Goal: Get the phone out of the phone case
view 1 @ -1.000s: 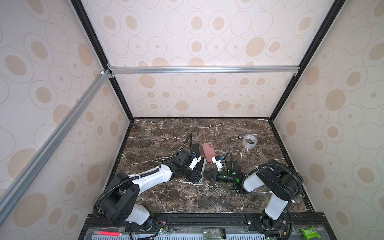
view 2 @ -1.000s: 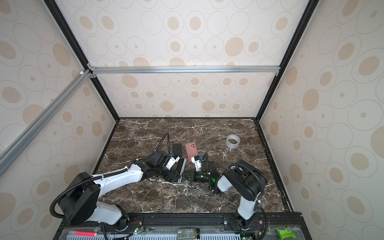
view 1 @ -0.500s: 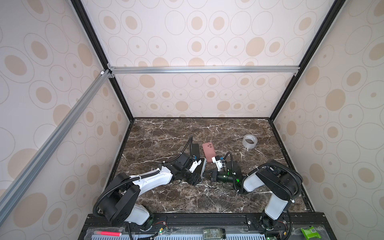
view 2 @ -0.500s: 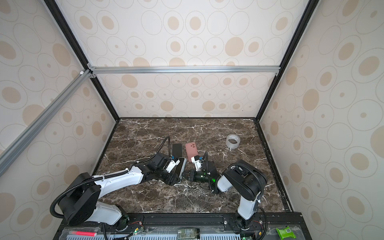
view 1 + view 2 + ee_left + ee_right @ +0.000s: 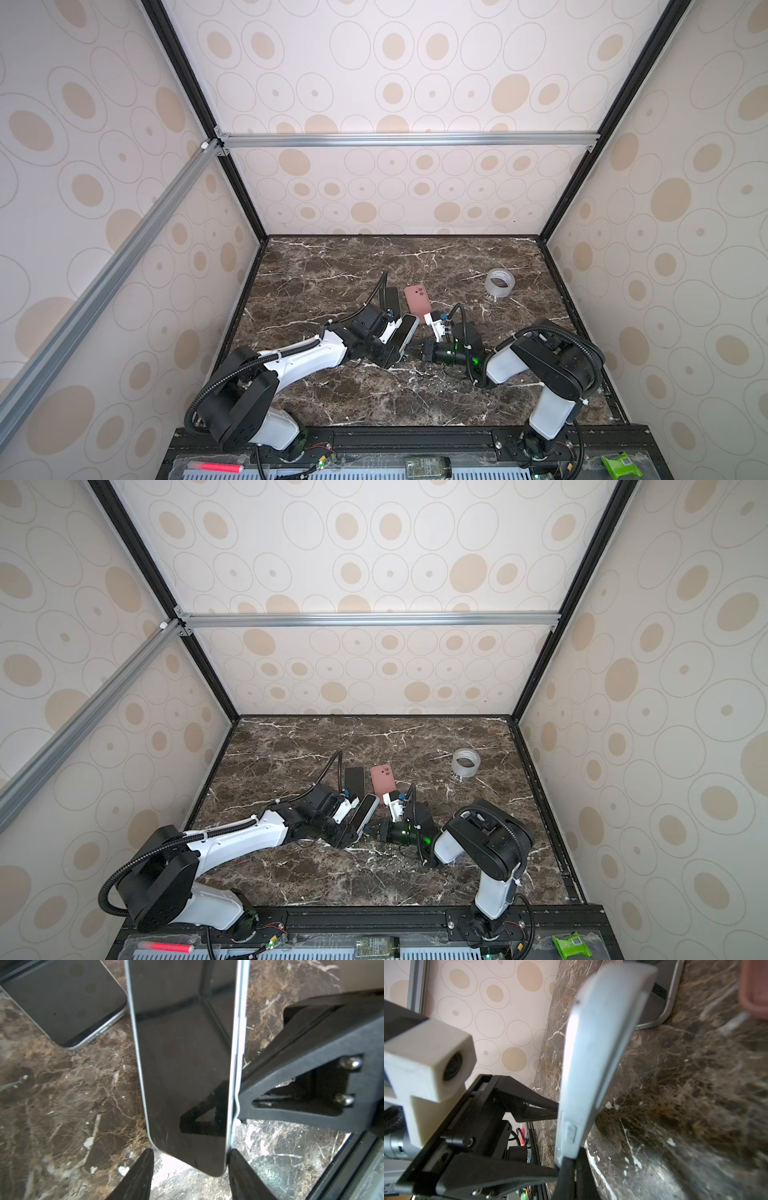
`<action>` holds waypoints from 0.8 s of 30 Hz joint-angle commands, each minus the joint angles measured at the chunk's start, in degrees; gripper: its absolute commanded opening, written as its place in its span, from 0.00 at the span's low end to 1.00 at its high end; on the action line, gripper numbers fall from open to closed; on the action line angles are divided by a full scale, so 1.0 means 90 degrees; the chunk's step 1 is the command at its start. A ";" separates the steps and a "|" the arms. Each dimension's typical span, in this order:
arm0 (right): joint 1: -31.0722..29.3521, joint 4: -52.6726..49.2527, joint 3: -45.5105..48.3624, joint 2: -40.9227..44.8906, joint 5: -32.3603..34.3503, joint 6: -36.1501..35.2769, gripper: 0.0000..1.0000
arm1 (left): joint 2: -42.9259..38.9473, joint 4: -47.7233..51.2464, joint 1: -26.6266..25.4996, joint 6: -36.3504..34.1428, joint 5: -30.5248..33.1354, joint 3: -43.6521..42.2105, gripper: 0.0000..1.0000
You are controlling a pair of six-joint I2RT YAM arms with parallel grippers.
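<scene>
The phone, dark screen showing, sits in a pale blue phone case and stands tilted on its long edge at mid-table in both top views. My right gripper is shut on the case's rim near its lower corner, where the rim bulges outward. My left gripper straddles the phone's near end. One of its fingers touches the case edge. The other finger stands a little apart from the opposite side.
A bare black phone lies flat just behind the left gripper, and an empty pink case lies next to it. A roll of clear tape sits at the back right. Enclosure walls ring the marble table.
The left gripper's jaws have narrowed around the phone's end and its arm has shifted slightly. The right gripper has stayed put, but the cased phone has turned, its far end swinging to the right.
</scene>
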State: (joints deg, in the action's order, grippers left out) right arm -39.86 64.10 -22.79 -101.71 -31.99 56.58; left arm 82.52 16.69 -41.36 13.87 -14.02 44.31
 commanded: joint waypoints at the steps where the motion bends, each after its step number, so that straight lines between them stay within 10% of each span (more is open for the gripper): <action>1: -0.0059 0.0534 0.0018 -0.0048 -0.0244 0.0083 0.00 | -0.0071 0.0231 0.0003 -0.0148 0.0652 0.0275 0.55; 24: -0.0094 0.0576 -0.0031 -0.0113 -0.0264 0.0165 0.00 | 0.0181 0.0086 -0.0538 -0.0168 0.0797 0.0735 0.57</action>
State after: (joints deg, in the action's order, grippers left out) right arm -40.18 65.04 -22.81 -102.89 -33.58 57.63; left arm 84.95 18.26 -45.17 12.03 -4.12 49.95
